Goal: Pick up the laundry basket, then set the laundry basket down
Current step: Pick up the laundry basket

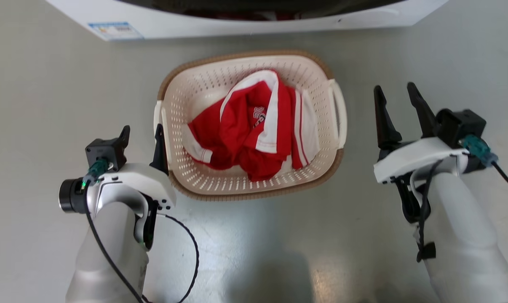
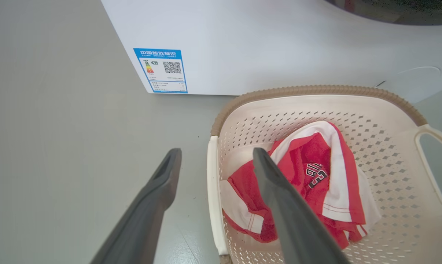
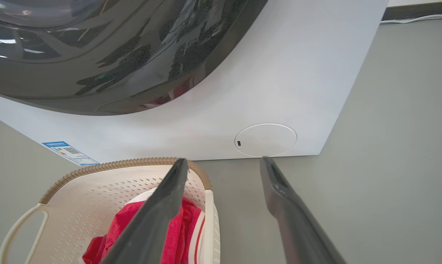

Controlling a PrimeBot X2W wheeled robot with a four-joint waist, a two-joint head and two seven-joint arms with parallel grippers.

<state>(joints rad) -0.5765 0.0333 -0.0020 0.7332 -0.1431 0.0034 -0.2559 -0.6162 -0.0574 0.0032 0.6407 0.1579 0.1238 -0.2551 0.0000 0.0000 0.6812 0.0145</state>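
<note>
The laundry basket (image 1: pixel 245 57), cream and perforated with a brown rim, stands on the grey floor in front of a white washing machine (image 1: pixel 254 21). A crumpled red and white garment (image 1: pixel 237 134) lies inside it. My left gripper (image 1: pixel 142 136) is open at the basket's left side. In the left wrist view this gripper (image 2: pixel 217 152) has the white left handle (image 2: pixel 212 190) between its two fingers, not touching. My right gripper (image 1: pixel 395 90) is open, to the right of the basket's right handle (image 1: pixel 340 113) and apart from it. In the right wrist view that gripper (image 3: pixel 224 162) frames the basket's edge (image 3: pixel 209 220).
The washing machine (image 2: pixel 279 44) stands close behind the basket, with a blue label (image 2: pixel 162 71) at its lower corner and a dark round door (image 3: pixel 96 55). Bare grey floor (image 1: pixel 47 105) lies to the left, right and front of the basket.
</note>
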